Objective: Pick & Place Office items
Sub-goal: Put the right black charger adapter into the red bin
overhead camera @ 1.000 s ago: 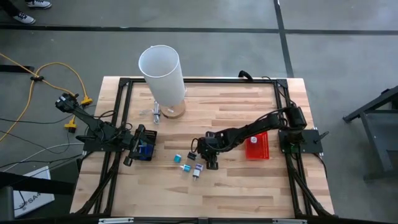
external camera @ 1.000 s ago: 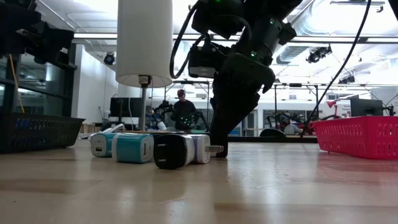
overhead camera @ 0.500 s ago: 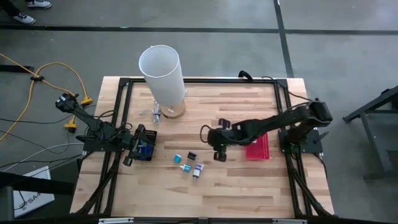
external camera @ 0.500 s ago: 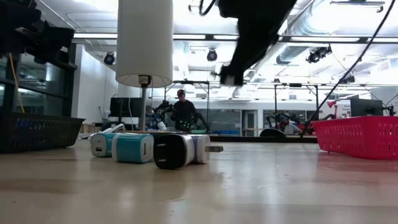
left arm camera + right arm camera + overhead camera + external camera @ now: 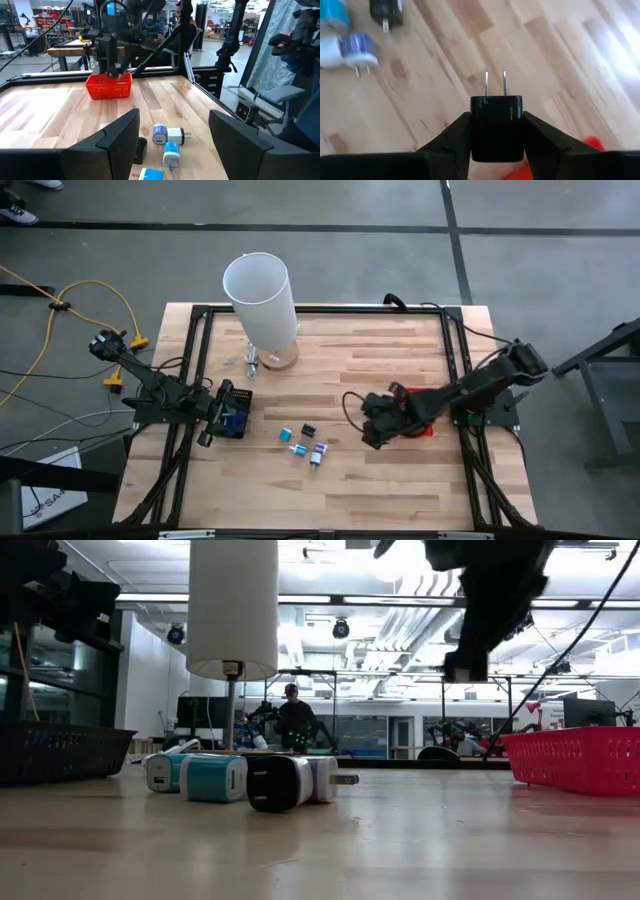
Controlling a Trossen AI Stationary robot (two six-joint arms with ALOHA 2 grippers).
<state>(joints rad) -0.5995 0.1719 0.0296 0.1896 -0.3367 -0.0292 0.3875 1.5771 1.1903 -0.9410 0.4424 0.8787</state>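
A black plug adapter (image 5: 497, 127), prongs forward, is gripped by the right claw (image 5: 374, 430) above the tabletop (image 5: 380, 480), just beside the red basket (image 5: 425, 425) near the right edge. Four other adapters (image 5: 305, 443) lie mid-tabletop. The left claw (image 5: 208, 420) is held open at the left edge.

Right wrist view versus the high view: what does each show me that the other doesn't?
Only the right wrist view shows the right gripper clamped on a black charger, prongs pointing forward.

Only the high view shows the tall white cylinder and the left gripper open at the table's left edge by a dark basket.

Both show the loose chargers on the wooden table.
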